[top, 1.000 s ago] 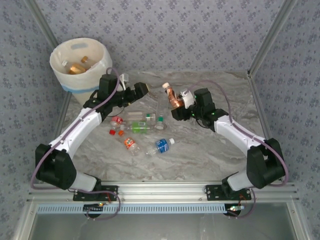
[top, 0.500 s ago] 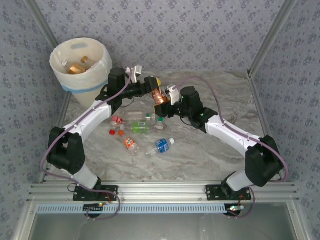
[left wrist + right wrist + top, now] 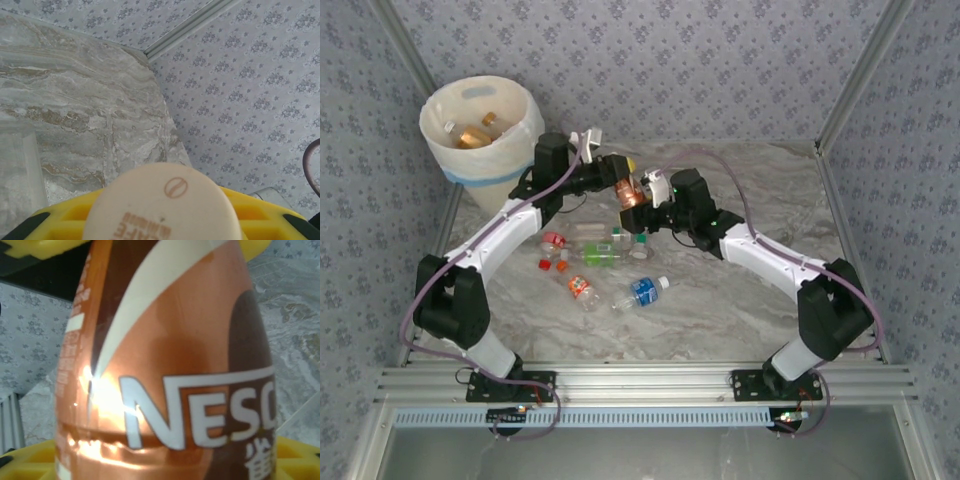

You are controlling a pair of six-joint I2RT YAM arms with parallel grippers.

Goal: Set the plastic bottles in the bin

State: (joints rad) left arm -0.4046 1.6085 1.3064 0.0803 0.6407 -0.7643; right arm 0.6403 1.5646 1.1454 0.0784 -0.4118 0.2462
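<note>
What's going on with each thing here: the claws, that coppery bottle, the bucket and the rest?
Coppery bottle: capped, held off the table between both claws.
Right claw: opening around the bottle's body.
Left claw: around its cap; grip unclear.
Bucket: open, some bottles inside.
Other bottles: loose on the table, mostly lying down.

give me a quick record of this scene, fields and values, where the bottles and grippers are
held bottle: copper-brown label, in the air between both grippers
right gripper: opening around the held bottle's body
left gripper: fingers on either side of the cream cap; grip unclear
bin: far left in the top view, gold-brown bottles inside
loose bottles: cluster lying on the table, nearer the grippers than the bases
</note>
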